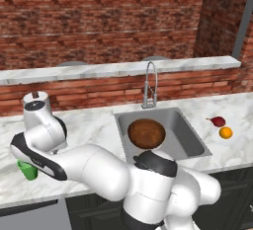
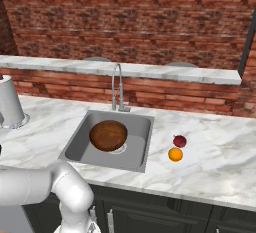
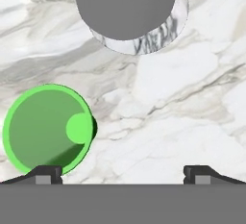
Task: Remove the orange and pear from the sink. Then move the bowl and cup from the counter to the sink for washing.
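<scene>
My gripper point(image 3: 122, 173) points straight down over the counter point(image 3: 182, 103), open, with only bare marble between its fingertips. The green cup point(image 3: 47, 129) stands upright just beyond the left fingertip point(image 3: 45, 172), outside the jaws. In the left base view the cup point(image 1: 27, 171) peeks out under my hand near the counter's front left edge. The brown wooden bowl point(image 1: 146, 133) point(image 2: 108, 135) sits in the sink point(image 1: 188, 137) point(image 2: 80, 147) over the drain. The orange point(image 1: 226, 133) point(image 2: 175, 154) and the dark red pear point(image 1: 217, 121) point(image 2: 179, 140) lie on the counter point(image 2: 215, 162) right of the sink.
A grey cylinder on a round marble foot point(image 3: 127, 16) stands just beyond the gripper; it shows as a white canister point(image 1: 37, 99) point(image 2: 9, 102) at the back left. The steel tap point(image 1: 149, 86) point(image 2: 118, 89) rises behind the sink. A raised marble ledge point(image 1: 123, 68) runs along the brick wall.
</scene>
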You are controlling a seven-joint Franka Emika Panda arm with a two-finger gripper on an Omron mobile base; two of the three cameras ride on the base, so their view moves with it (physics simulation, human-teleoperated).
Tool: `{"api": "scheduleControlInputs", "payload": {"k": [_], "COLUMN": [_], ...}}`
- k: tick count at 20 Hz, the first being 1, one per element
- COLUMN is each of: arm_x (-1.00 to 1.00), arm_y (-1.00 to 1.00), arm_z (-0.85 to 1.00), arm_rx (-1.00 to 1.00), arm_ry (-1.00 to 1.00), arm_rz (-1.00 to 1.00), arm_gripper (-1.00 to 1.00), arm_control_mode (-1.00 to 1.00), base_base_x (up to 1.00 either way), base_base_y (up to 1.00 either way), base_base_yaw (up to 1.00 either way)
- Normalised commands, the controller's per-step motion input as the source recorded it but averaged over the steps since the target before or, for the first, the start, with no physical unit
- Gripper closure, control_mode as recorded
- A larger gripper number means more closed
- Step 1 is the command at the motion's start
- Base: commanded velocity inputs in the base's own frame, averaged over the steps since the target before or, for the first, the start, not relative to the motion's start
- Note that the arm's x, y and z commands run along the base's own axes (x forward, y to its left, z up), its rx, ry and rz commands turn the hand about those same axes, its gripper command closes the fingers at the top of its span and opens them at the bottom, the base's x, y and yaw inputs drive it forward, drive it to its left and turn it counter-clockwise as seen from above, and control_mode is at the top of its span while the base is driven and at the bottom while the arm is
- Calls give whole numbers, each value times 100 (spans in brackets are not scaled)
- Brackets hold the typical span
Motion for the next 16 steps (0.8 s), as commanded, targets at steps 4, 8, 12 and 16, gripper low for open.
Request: {"api": "scheduleControlInputs", "payload": {"k": [4,8,12,16], "arm_x": [6,9,10,9], "arm_y": [6,3,3,4], "arm_z": [-7,-5,-7,-6], "arm_rx": [0,0,0,0], "arm_ry": [0,2,5,6], "arm_rz": [0,0,0,0], "arm_gripper": [-100,-100,-100,-100], "arm_control_mode": [-100,-100,-100,-100], "base_base_x": [0,0,0,0], "base_base_y": [0,0,0,0], "base_base_yaw": [0,0,0,0]}}
